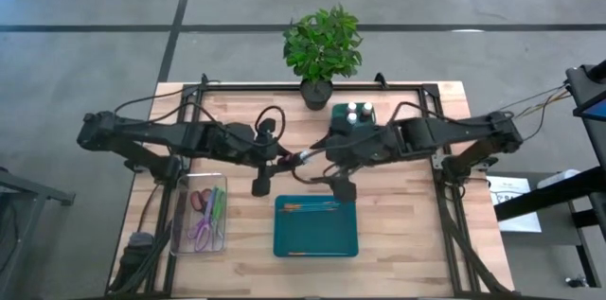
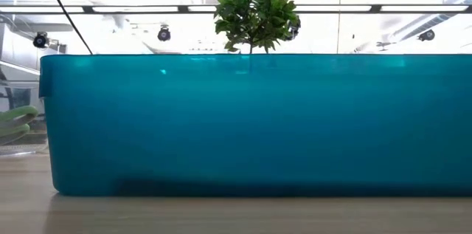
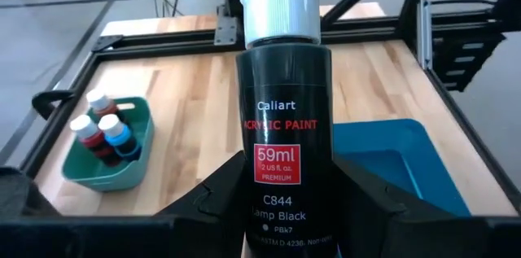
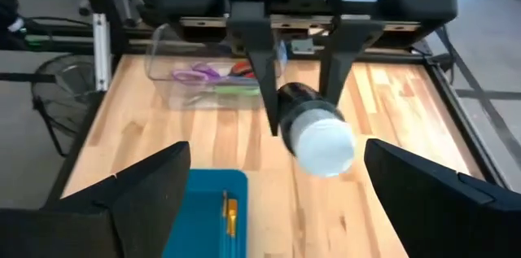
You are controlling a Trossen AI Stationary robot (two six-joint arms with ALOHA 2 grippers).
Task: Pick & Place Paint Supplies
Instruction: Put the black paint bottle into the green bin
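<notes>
Left gripper (image 3: 281, 201) pinches one black paint bottle (image 3: 282, 120) above mid-table, white cap toward the right arm; label reads "Caliart ACRYLIC PAINT 59ml C844 Lamp Black". Green bin (image 3: 110, 168) holds three capped bottles. Teal tray (image 1: 315, 227) holds several orange brushes (image 4: 229, 212). Right gripper (image 4: 277, 201) spread wide, just short of the cap.

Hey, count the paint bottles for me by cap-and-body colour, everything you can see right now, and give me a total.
Black bottle, held in the left gripper: 1
Dark red bottles in the green bin: 2
Blue bottle in the same bin: 1
Total: 4 bottles, all with white caps.
</notes>
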